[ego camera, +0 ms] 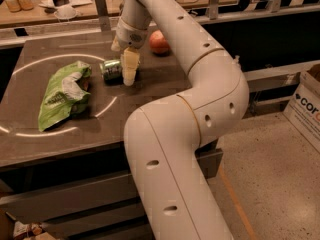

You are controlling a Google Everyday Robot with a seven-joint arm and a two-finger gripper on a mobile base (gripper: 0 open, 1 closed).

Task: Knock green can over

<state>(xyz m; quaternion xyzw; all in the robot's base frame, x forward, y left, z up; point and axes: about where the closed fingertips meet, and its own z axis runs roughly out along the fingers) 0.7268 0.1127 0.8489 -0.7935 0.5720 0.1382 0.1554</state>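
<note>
The site was a lab-type workspace: claw (129, 73) low over a dark bench (50, 139), cluttered counter (30, 18) behind, cardboard box (306, 101) alongside.

Gripper (128, 78), just right of the green can (110, 70), is covering the can's right end. Right edge is cutting off the cardboard box (306, 101); the arm (210, 84) is running out top and bottom.

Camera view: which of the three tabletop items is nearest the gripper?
The green can, right beside the gripper; the snack bag and apple lie farther away.
</note>
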